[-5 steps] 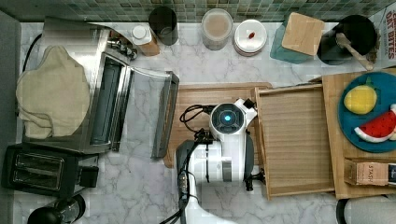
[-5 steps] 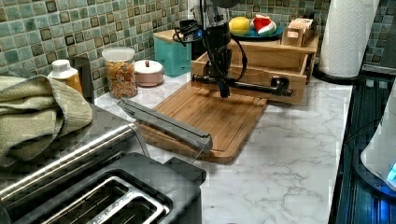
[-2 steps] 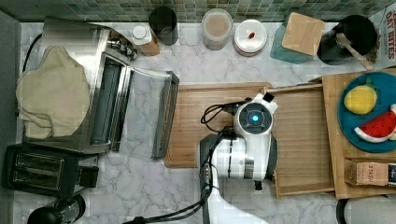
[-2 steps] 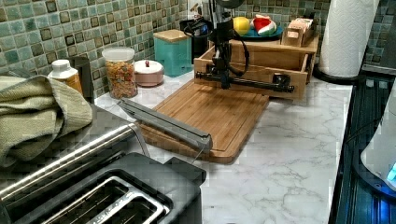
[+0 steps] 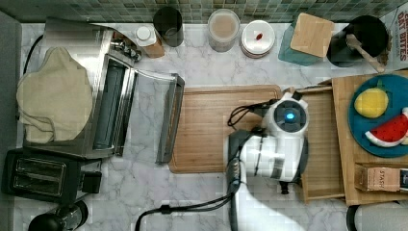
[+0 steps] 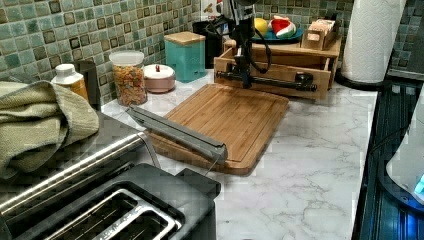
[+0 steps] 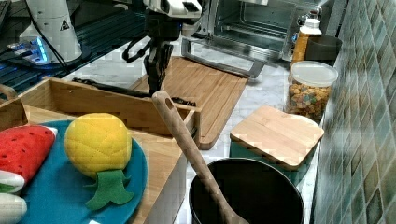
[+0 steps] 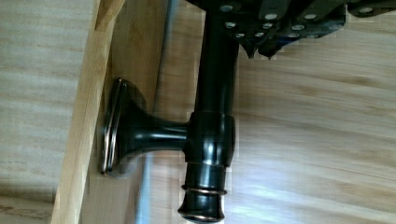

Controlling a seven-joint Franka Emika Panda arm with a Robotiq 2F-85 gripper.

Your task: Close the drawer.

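I see the drawer [image 5: 327, 139] partly pulled out of its wooden box [image 5: 344, 144], its front wall over the edge of the cutting board [image 5: 216, 127] on the marble tabletop [image 5: 202, 62]. What I can see of the drawer's inside is bare wood. My pincer [image 6: 244, 75] hangs at the dark bar handle [image 6: 270, 81] on the drawer front; whether it is open or clamped on the bar I cannot tell. On top of the box lies a teal plate [image 5: 382, 91] carrying a yellow plush fruit [image 5: 371, 102] and a watermelon slice [image 5: 390, 132]. Beyond the board stand a clear jar [image 7: 309, 90] of coloured cereal, a teal canister [image 7: 275, 137] with a wooden lid, and a black pot [image 7: 247, 193] holding a wooden spoon [image 7: 187, 140].
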